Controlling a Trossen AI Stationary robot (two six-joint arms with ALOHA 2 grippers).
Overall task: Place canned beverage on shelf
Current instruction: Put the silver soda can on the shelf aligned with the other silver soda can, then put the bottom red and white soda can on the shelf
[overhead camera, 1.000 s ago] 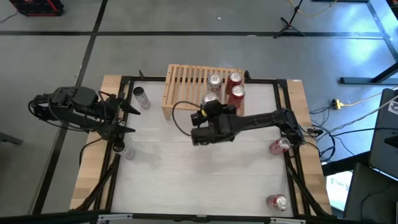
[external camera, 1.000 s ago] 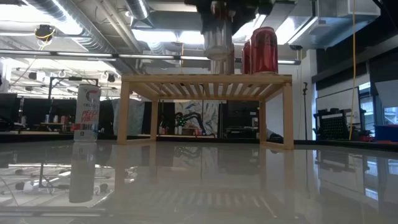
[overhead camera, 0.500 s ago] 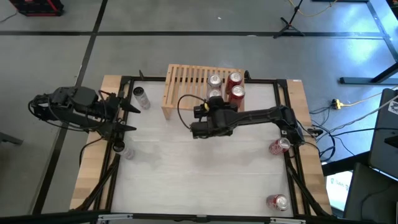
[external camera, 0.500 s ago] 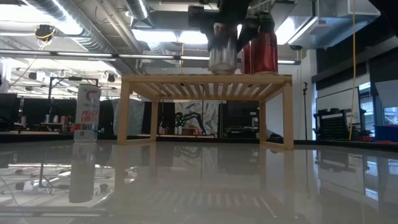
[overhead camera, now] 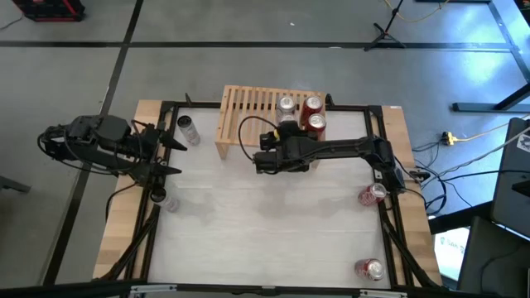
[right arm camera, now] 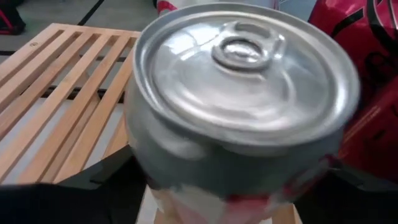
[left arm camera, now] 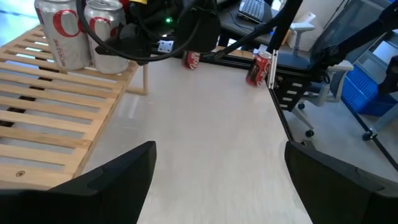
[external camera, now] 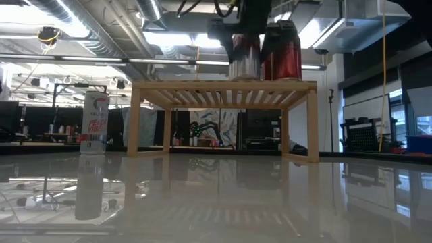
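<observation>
Item count, all views.

- Shelf (overhead camera: 248, 112): one.
- Desk (overhead camera: 265, 232): one.
- Arms: two, each with one claw: left claw (left arm camera: 219, 149), right claw (overhead camera: 286, 134).
- Cans standing on the shelf: four. Two are silver: rear silver can (overhead camera: 286, 105) and front silver can (right arm camera: 236, 112). Two are red: rear red can (overhead camera: 312, 105) and front red can (overhead camera: 315, 122).
- Cans on the desk: four confirmed. These are near red can (overhead camera: 373, 194), far red can (overhead camera: 370, 269) and two slim pale cans (overhead camera: 189, 130).

Confirmed cans: eight.
</observation>
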